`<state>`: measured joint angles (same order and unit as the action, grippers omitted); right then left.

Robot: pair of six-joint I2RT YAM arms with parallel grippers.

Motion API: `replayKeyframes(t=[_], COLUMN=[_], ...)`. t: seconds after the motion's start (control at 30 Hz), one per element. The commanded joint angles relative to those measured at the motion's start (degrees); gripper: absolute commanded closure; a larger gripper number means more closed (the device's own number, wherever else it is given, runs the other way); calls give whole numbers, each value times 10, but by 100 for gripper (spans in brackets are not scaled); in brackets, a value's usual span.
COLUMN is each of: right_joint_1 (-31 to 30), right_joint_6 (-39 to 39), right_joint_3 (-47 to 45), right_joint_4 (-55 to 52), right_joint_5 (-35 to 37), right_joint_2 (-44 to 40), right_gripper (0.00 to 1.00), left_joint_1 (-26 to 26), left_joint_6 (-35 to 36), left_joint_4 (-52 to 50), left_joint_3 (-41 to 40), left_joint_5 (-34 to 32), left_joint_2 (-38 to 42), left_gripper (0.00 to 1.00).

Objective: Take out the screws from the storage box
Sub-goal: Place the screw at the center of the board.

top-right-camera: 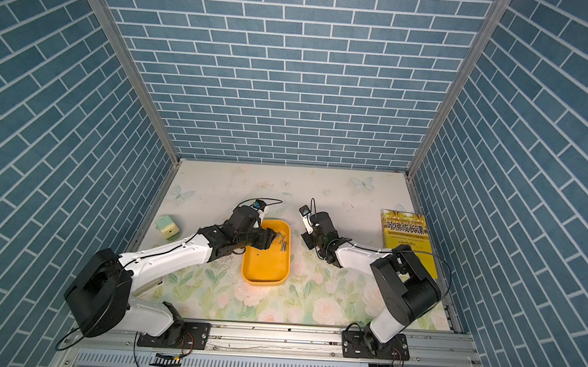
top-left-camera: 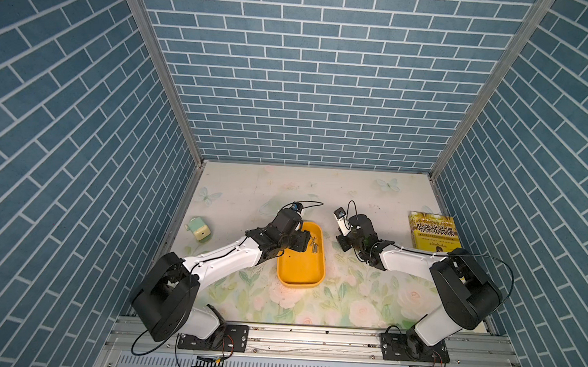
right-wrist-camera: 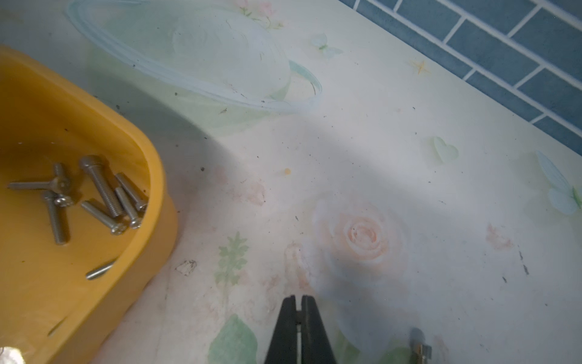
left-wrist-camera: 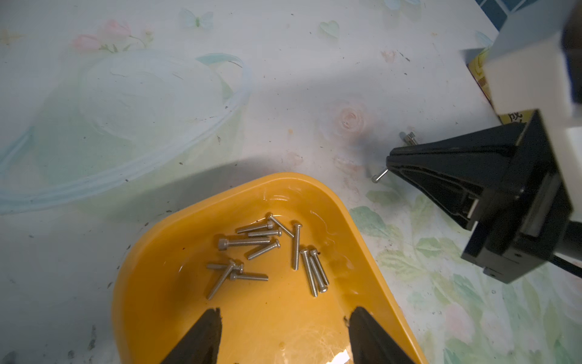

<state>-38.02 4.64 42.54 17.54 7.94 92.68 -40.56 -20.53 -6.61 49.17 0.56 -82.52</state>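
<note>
**Left wrist view.** My left claw (left-wrist-camera: 285,312) hangs spread over the storage box (left-wrist-camera: 141,252) and grips nothing. Its fingertips (left-wrist-camera: 211,318) stop short of the screws (left-wrist-camera: 244,242), which lie heaped at the box's far end.

**Top view.** The box rests on the floral mat (top-left-camera: 250,195), between my two arms.

**Right wrist view.** My right claw (right-wrist-camera: 297,299) is pressed together beside the box, low over the mat. A thin screw (left-wrist-camera: 379,175) shows at its tip; whether it is pinched or lying free, I cannot tell. A loose screw (left-wrist-camera: 409,137) lies on the mat just beside that tip.
</note>
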Motion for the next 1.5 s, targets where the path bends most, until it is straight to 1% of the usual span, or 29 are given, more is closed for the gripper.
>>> replayKeyframes(t=[0.0,0.17,0.3,0.4,0.5,0.57,0.7,0.83,0.97,1.1,1.2,1.3,1.47], right_joint_1=[7,12,15,18,22,24,29,33,34,36,37,37,37], right_joint_6=[-37,-47,-52,-54,-54,-53,-54,-53,-51,-52,-51,-50,-50], right_joint_3=[-9,4,15,18,22,24,25,34,36,35,39,41,26], right_joint_4=[4,-15,-26,-28,-31,-31,-27,-30,-30,-28,-30,-32,-18], right_joint_5=[21,38,36,37,38,38,32,26,22,17,11,7,2], right_joint_2=[5,27,44,55,66,72,83,97,99,99,107,108,93], right_gripper=[100,100,100,100,100,100,100,100,97,96,94,93,80], left_joint_1=[-5,-8,-8,-8,-8,-8,-9,-8,-10,-9,-9,-9,-8], left_joint_6=[9,6,5,5,6,7,5,-13,-36,-50,-60,-72,-85], left_joint_4=[-29,-70,-99,-109,-115,-119,-121,-133,-143,-153,-163,-163,-172], left_joint_3=[15,47,74,90,106,115,123,130,138,140,147,155,168], left_joint_5=[1,-26,-55,-64,-68,-69,-60,-45,-20,-15,-13,-12,-27], left_joint_2=[-16,-62,-103,-129,-150,-164,-183,-193,-195,-202,-220,-233,-248], left_gripper=[32,32,34,34,36,40,45,45,44,45,52,53,51])
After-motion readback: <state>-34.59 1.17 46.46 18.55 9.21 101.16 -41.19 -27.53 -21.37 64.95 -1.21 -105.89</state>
